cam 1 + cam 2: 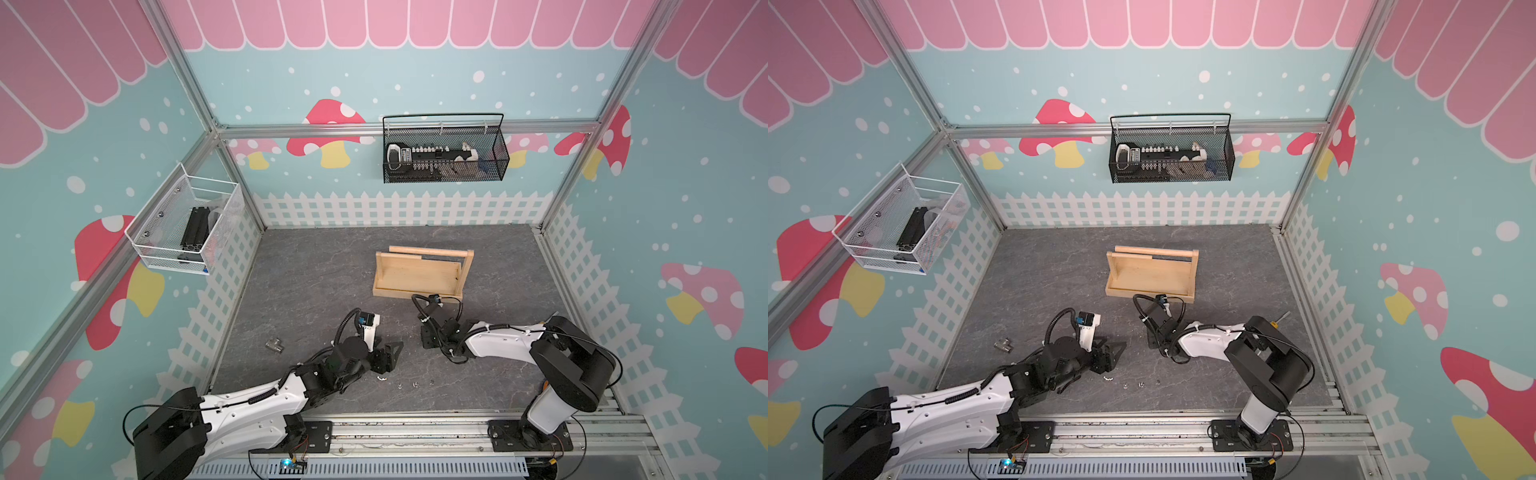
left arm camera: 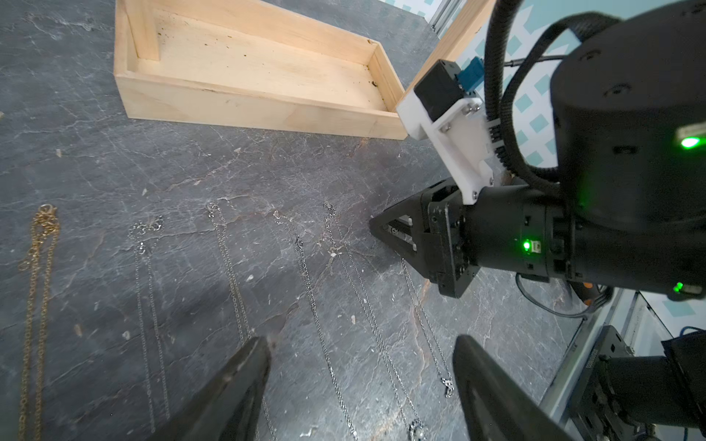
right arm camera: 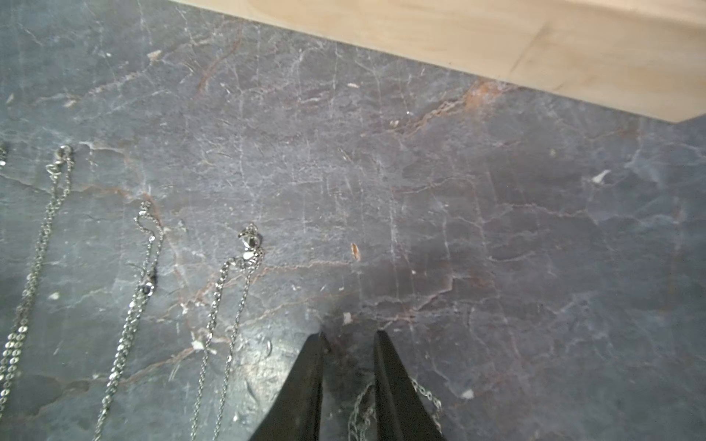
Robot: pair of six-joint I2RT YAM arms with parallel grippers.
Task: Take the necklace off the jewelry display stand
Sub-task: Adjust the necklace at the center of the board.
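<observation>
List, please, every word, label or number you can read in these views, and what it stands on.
None legible.
The jewelry display stand is bare wood without print.
The things in the black wire basket may carry markings, but they are too small to read.

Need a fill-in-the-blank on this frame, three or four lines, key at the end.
The rail of the jewelry display stand holds ___ necklaces.
Only one necklace on the table is ___-coloured.
The left tool stands ___.
Missing: no; gold; open.
</observation>
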